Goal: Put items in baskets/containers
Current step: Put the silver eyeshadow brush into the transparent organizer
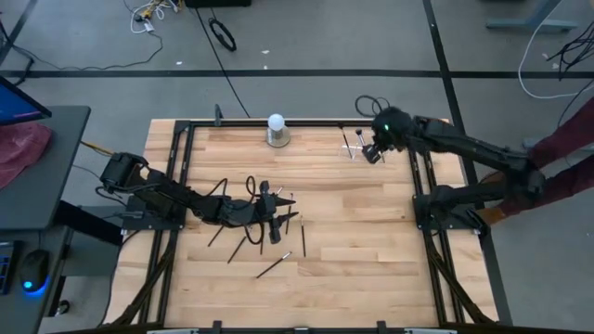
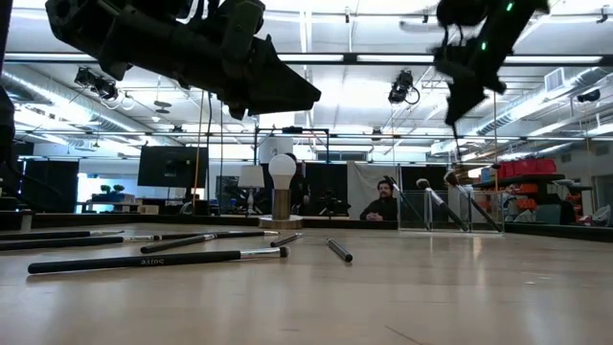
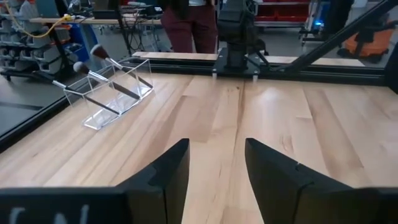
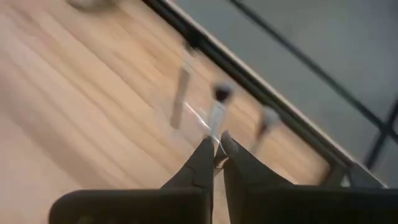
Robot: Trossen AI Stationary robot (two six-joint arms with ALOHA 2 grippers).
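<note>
While most makeup brushes [image 1: 263, 234] lay scattered on the wooden table [image 1: 371, 241] near its left-centre, a few stood tilted in the clear holder [image 3: 111, 93] at the far right corner. Above that holder the right gripper [image 4: 215, 149] hung, fingers pinched on a brush handle [image 4: 216, 118]. Over the scattered brushes the left gripper [image 3: 214, 165] hovered, fingers parted and empty. A white ball lamp [image 1: 277, 129] stood at the far edge.

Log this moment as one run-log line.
left gripper open, empty, over scattered dark-handled makeup brushes | right gripper shut on a brush above clear plastic holder
</note>
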